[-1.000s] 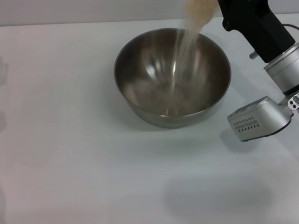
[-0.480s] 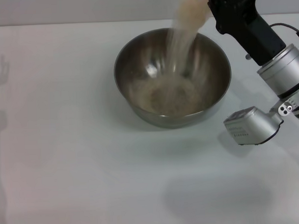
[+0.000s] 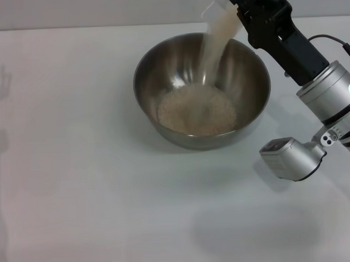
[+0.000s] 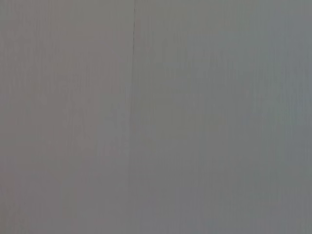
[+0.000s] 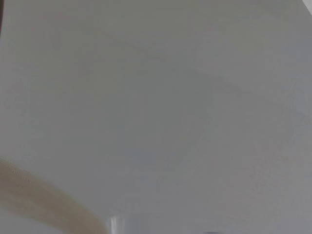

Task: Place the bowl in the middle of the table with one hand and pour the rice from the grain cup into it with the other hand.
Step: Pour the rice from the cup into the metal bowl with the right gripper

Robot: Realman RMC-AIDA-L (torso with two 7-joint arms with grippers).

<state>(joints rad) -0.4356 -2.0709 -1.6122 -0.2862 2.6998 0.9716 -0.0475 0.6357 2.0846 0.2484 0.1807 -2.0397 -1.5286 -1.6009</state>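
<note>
**Rice streaming from the tipped cup into the steel bowl**

The white bench (image 3: 79, 186) fills nearly the whole head view. It carries one large container: the stainless-steel bowl (image 3: 161, 68), which stands upright toward the far middle of the bench.

Inside the bowl, the rice (image 3: 196, 112) lies as a pale, rounded heap covering the bottom, with the shiny metal walls bare above it all round. A thin stream of grains falls from above onto the heap, landing on the far half of the bowl's inside.

The right arm reaches in from the right side, its silver wrist segments and green light just right of the bowl and its black end section angled up and over the bowl's far right rim. The right gripper (image 3: 240, 8) is at the top edge of the head view, and its jaws are closed on the grain cup (image 3: 222, 23). The cup is held in the air above the bowl's far rim, tilted steeply with its mouth pointing down toward the bowl. What shows through the clear wall is pale beige rice running down to the spout.

The right wrist view shows only grey surface and a blurred beige band at one edge. The left wrist view shows plain grey, and the left gripper does not appear in any view.
</note>
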